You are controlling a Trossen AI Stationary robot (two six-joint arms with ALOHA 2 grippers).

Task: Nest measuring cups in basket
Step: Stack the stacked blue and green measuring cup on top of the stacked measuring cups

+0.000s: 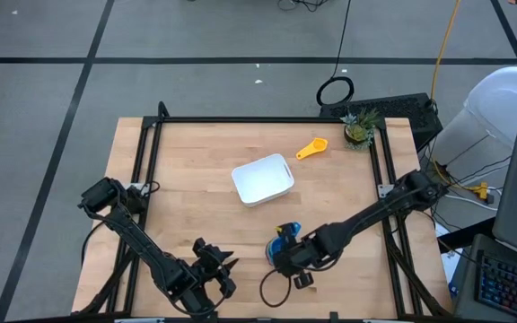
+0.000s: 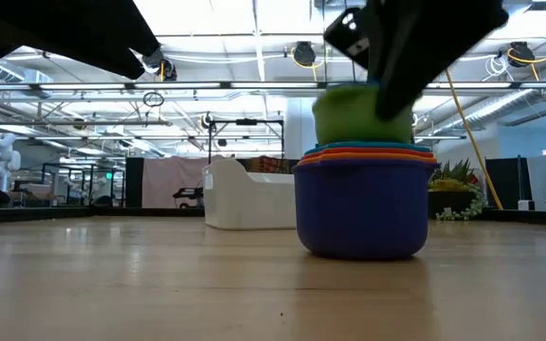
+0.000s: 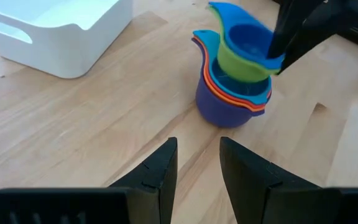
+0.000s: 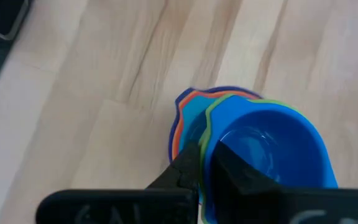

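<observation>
A stack of measuring cups (image 1: 285, 239) stands on the table near its front edge: a dark blue cup (image 3: 225, 107) at the bottom, with orange and light blue cups in it. On top, a blue cup (image 3: 248, 38) nested in a green cup (image 3: 241, 67) tilts, its bottom still inside the stack. My right gripper (image 4: 207, 165) is shut on their rims. A yellow cup (image 1: 311, 149) lies alone at the far right. The white basket (image 1: 263, 179) sits mid-table. My left gripper (image 3: 197, 155) hovers open to the stack's left, holding nothing. My right gripper pinches the rims of the nested blue and green cups (image 4: 213, 134) between its two fingers. One finger (image 4: 238, 174) is inside the blue bowl and the other (image 4: 182, 171) is outside the green wall. The fingers slant down from above. The pair sits tilted, its bottom still in the stack.
A small potted plant (image 1: 359, 126) stands at the table's far right corner, beside the yellow cup. Bare wood lies between the stack and the basket. A dark frame rail (image 1: 240, 119) runs along the table's far edge, and more rails run along its sides.
</observation>
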